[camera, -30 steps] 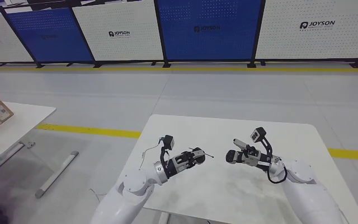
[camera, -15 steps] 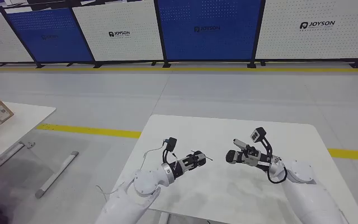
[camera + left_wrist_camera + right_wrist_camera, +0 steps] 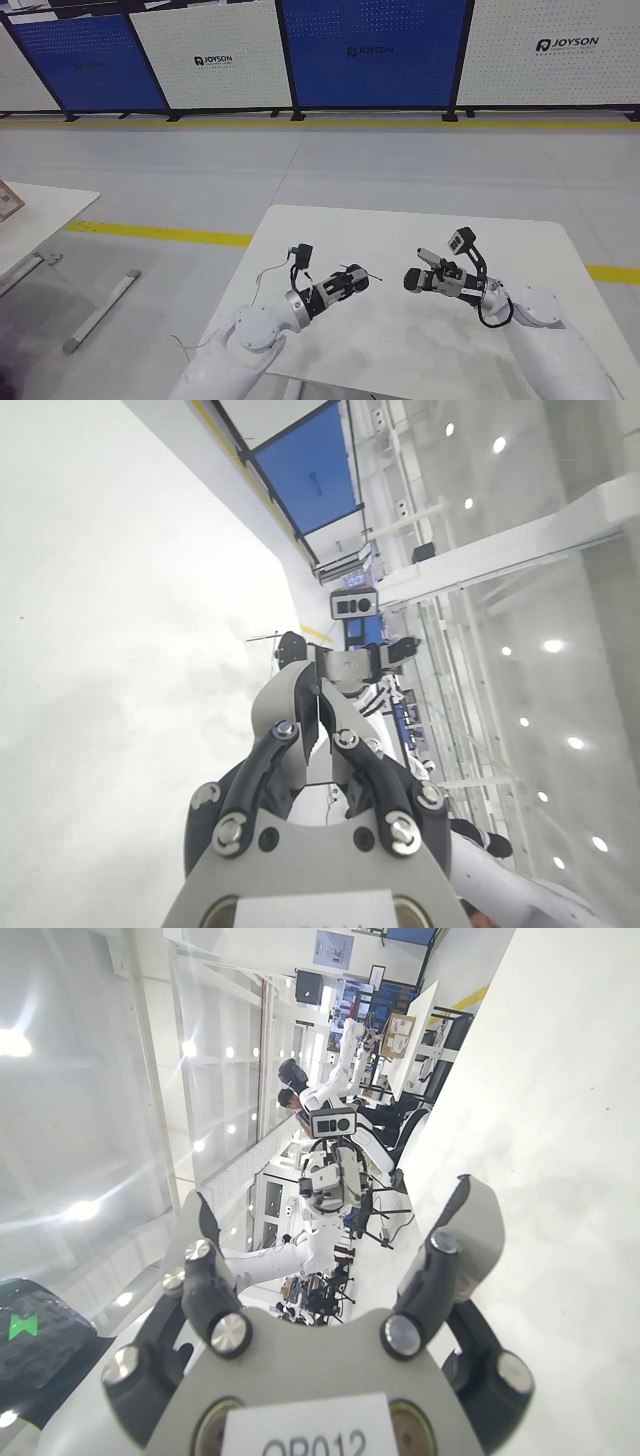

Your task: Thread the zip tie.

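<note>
Backdrop: row of blue and white perforated partition panels [image 3: 370, 50] standing on a pale grey shop floor, which is crossed by a yellow painted floor line [image 3: 160, 233]; work surface: white rectangular bench [image 3: 420, 230], its top faintly smudged; item 1: left gripper [image 3: 352, 279], grey metal with black linkages, held low over the middle of the bench and pointing toward the other arm; its fingers [image 3: 280, 700] pressed together, pinching a thin black zip tie [image 3: 369, 273]; the zip tie sits crosswise in the grip, a short length sticking out past the fingertips on the side of the right arm; whether its free end touches the bench top cannot be told; item 2: right gripper [image 3: 335, 1200], same build, facing the left gripper across a gap, near it but apart from both it and the zip tie; its fingers spread wide apart; both grippers at about the same level over the bench; item 3: second white table [image 3: 40, 215] at the far left of the floor, well apart from the bench, with the corner of a brown cardboard box [image 3: 8, 200] resting on it.
</note>
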